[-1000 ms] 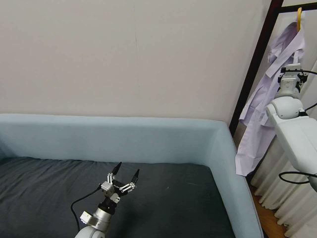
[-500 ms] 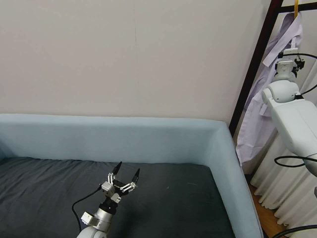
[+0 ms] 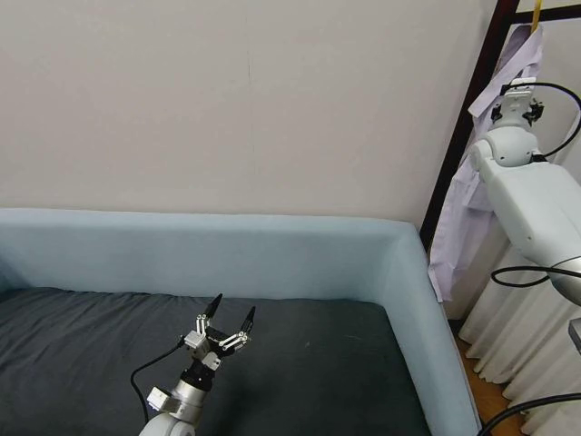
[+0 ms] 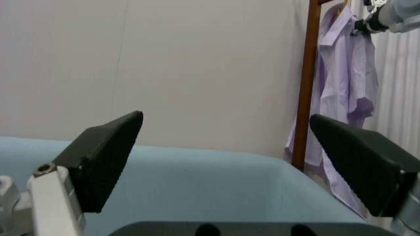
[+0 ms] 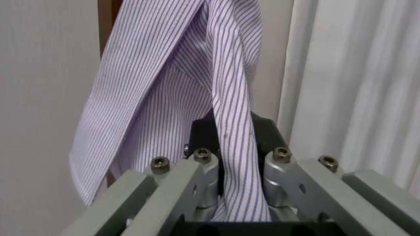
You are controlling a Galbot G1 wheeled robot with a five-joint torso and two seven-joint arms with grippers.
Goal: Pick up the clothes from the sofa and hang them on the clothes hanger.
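A lilac striped shirt hangs from a yellow hanger beside the dark wooden rack post at the upper right. My right gripper is raised high against the shirt's upper part. The right wrist view has that gripper shut on a fold of the shirt. My left gripper stands open and empty well above the sofa's dark seat cushion. From the left wrist, the gripper faces the sofa back, with the shirt far off on the post.
The light blue sofa spans the lower view, its arm ending close to the rack post. White curtains hang behind the rack at the right. A plain wall lies behind the sofa.
My right arm has risen and shifted left toward the rack post, carrying the shirt and hanger higher. The left arm has stayed still.
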